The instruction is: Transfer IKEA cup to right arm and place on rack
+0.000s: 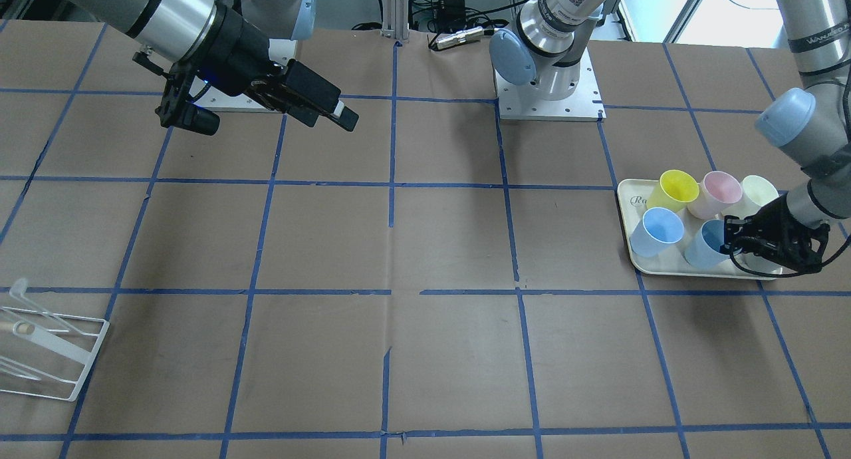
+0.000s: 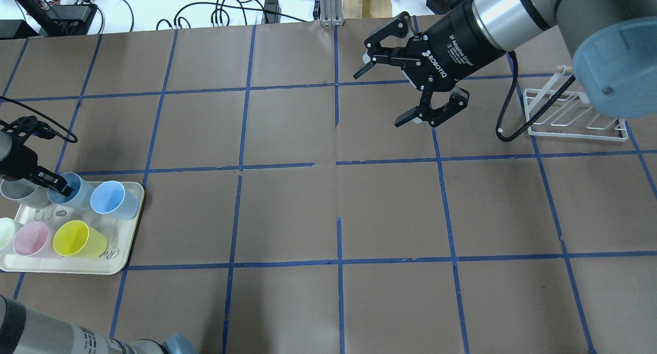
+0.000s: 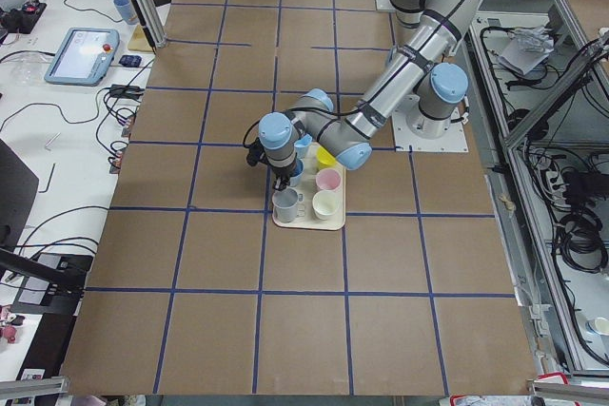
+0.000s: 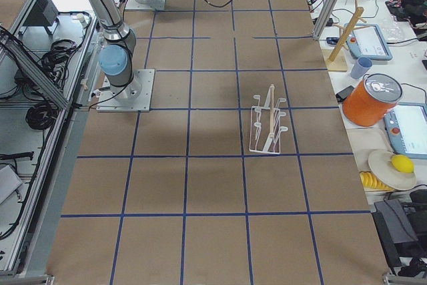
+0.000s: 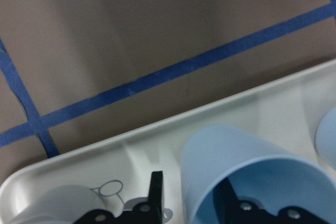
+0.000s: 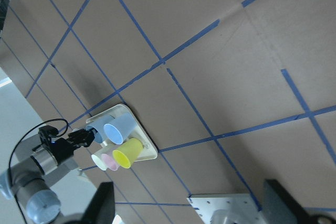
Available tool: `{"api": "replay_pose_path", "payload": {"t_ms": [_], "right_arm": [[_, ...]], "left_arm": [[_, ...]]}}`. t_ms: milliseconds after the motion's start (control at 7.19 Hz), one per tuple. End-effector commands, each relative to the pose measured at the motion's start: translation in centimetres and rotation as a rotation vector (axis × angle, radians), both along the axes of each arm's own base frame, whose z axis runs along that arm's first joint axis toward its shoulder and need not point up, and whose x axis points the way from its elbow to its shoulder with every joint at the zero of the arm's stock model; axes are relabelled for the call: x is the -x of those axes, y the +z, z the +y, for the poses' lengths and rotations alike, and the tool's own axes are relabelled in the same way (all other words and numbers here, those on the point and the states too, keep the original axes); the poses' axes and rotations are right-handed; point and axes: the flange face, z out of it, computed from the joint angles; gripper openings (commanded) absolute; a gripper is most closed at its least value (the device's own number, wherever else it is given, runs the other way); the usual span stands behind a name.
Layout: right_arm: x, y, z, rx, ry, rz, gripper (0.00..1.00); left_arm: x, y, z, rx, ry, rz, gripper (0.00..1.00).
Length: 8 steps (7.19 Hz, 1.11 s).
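Two pale blue IKEA cups stand on a cream tray (image 2: 77, 268). My left gripper (image 2: 55, 183) is at the one nearer the grey cup (image 2: 15, 194). In the left wrist view this blue cup (image 5: 236, 150) has one finger inside it and one outside, with a gap between finger and wall. The same cup (image 1: 701, 249) shows in the front view with the left gripper (image 1: 731, 243) at its rim. My right gripper (image 2: 380, 97) is open and empty, raised above the table's far middle. The white wire rack (image 2: 575, 119) stands at the far right.
The second blue cup (image 2: 110, 199), a yellow cup (image 2: 77, 238), a pink cup (image 2: 31, 238) and a pale green cup (image 2: 5, 231) crowd the tray. A black cable (image 2: 508, 113) hangs from the right wrist next to the rack. The brown, blue-taped table lies between tray and rack.
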Motion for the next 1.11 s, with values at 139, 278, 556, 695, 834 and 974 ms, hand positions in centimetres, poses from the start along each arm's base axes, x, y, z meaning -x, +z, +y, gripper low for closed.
{"api": "replay_pose_path", "payload": {"t_ms": [139, 278, 556, 695, 834, 974], "right_arm": [[1.9, -0.2, -2.5, -0.124, -0.151, -0.247, 1.00], [1.8, -1.9, -2.8, -0.165, -0.158, -0.295, 1.00], [1.1, -0.5, -2.1, -0.204, -0.190, -0.404, 1.00], [0.7, 1.3, -0.5, -0.202, -0.200, -0.398, 1.00], [0.6, 1.1, 0.5, -0.224, -0.214, -0.404, 1.00], [-0.2, 1.0, 2.2, -0.222, -0.196, -0.405, 1.00]], "left_arm": [[0.2, 1.1, -0.3, 0.015, 0.001, -0.010, 0.00], [0.2, 3.2, -0.7, 0.039, -0.002, -0.027, 0.00], [0.2, 8.8, -2.4, 0.077, 0.007, 0.061, 0.00], [2.0, 11.9, -3.4, 0.112, 0.054, 0.214, 0.00], [4.0, 14.7, -4.4, 0.158, 0.168, 0.349, 0.00], [7.5, 16.4, -5.4, 0.196, 0.226, 0.536, 0.00]]}}
